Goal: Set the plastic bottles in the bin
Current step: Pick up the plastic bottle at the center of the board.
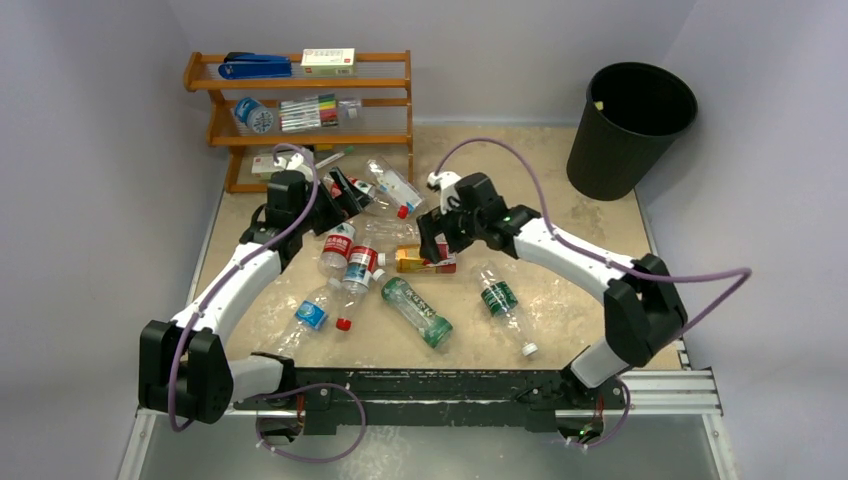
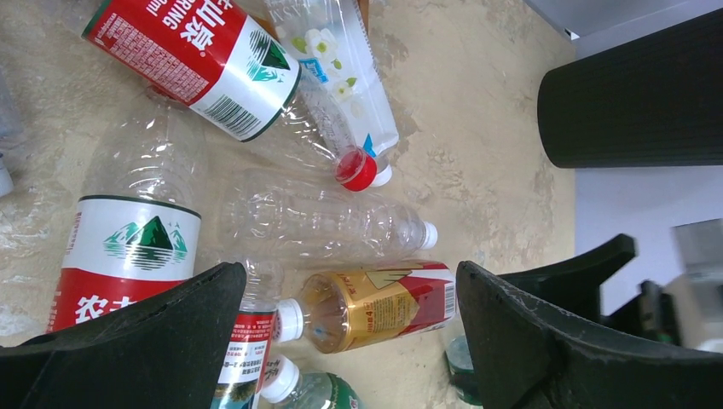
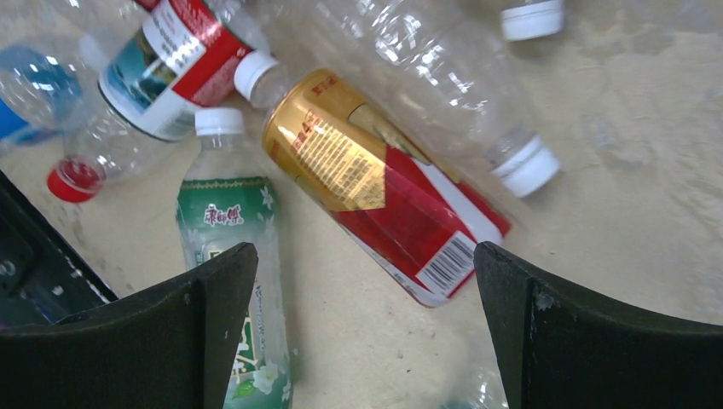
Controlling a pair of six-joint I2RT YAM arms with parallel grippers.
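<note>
Several plastic bottles lie scattered on the beige table. A gold-and-red one [image 1: 425,262] [image 2: 379,302] [image 3: 375,183] is in the middle, with a green one [image 1: 417,311] [image 3: 230,247] beside it. Red-labelled ones [image 1: 338,248] [image 2: 192,55] and a clear one [image 2: 324,217] lie around them. My left gripper [image 1: 345,195] [image 2: 351,277] hangs open above the pile near the shelf, holding nothing. My right gripper [image 1: 432,247] [image 3: 365,256] is open above the gold-and-red bottle. The black bin [image 1: 632,130] [image 2: 631,102] stands upright at the far right.
A wooden three-tier shelf [image 1: 300,110] stands at the far left with a blue stapler [image 1: 255,66], marker pens [image 1: 310,112] and a bottle [image 1: 255,116] on it. More bottles lie nearer me: a blue-labelled one [image 1: 305,318] and a green-labelled one [image 1: 503,305].
</note>
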